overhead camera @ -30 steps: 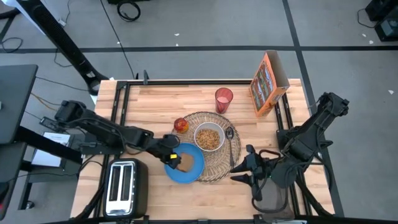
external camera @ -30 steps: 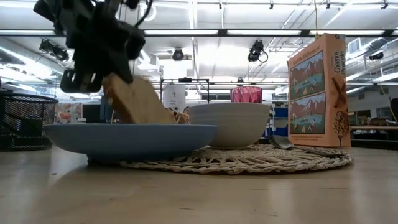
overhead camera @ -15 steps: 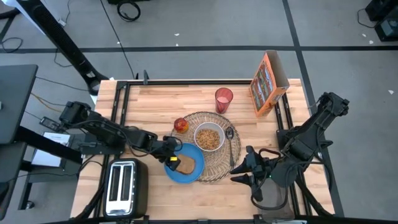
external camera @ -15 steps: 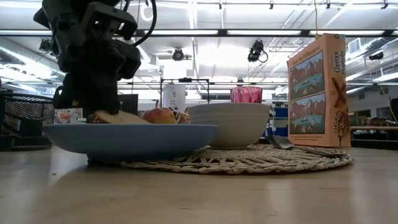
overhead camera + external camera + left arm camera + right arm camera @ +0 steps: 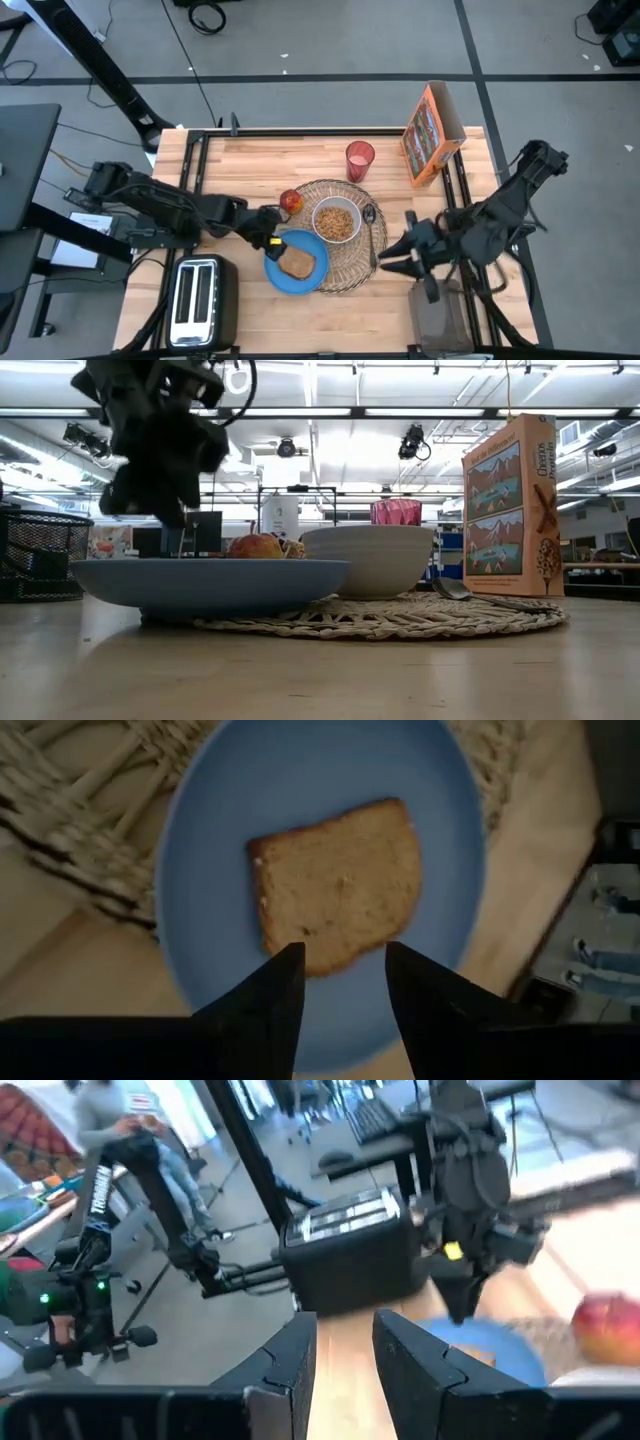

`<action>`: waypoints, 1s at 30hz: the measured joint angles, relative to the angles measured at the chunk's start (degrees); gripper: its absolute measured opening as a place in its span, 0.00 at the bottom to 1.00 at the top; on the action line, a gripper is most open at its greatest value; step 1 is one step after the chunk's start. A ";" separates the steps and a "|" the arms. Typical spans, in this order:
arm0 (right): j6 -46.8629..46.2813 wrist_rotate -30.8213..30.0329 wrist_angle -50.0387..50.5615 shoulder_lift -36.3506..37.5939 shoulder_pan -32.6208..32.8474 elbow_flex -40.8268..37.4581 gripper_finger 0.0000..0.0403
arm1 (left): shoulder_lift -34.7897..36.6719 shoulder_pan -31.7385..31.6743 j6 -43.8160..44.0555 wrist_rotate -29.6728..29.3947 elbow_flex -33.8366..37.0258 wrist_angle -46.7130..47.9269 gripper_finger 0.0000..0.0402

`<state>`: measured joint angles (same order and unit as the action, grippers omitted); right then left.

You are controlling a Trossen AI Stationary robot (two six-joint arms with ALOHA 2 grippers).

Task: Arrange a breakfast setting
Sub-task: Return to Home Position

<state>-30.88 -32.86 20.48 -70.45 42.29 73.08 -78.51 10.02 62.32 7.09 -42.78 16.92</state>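
A toast slice [image 5: 338, 886] lies flat on the small blue plate [image 5: 312, 277], which overlaps the near left edge of the wicker placemat [image 5: 378, 245]. My left gripper [image 5: 340, 965] hovers open just above the toast's left edge and shows over the plate's left side [image 5: 268, 240]. On the mat sit the white bowl [image 5: 337, 221] of cereal and the metal spoon [image 5: 370, 222]. The apple [image 5: 291, 201] is at the mat's left edge, the pink cup [image 5: 359, 158] behind it, the orange cereal box [image 5: 432, 133] at the far right. My right gripper [image 5: 398, 252] waits open, raised, right of the mat.
A black toaster [image 5: 200, 300] stands at the near left corner beside the plate. In the low view the plate's rim [image 5: 210, 582] hides the toast. A black wire basket [image 5: 38, 555] sits off the table's left. A person [image 5: 100, 1110] shows in the room beyond.
My left gripper has laid the toast down from a tilted stand to flat on the blue plate, opened, let it go and drawn back just clear of it. My right gripper has risen and shifted a little toward the far edge.
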 joint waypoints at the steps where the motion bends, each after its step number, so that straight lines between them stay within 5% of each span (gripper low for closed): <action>1: 2.06 0.38 -0.40 0.86 -0.45 0.00 0.27 | 1.18 -0.29 -0.01 0.51 -0.50 1.60 0.37; 9: 15.59 10.99 -0.62 5.81 -9.72 0.00 0.18 | 12.30 1.35 -7.80 -8.94 -8.19 1.65 0.37; 17: 26.44 19.48 -9.25 6.23 -22.58 -1.38 0.02 | 16.89 0.25 -33.37 -16.16 -12.25 -19.46 0.34; 25: 26.64 28.54 -23.56 11.66 -29.91 -14.85 0.01 | 22.58 -1.39 -50.61 -16.23 -10.56 -26.11 0.17; 30: 23.18 25.21 -31.90 19.57 -30.02 -26.22 0.03 | 27.83 -1.39 -45.73 -16.30 -7.20 -24.02 0.05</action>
<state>-7.70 -7.66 -11.42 -50.88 12.27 46.86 -50.68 8.62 16.59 -9.21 -49.97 -7.11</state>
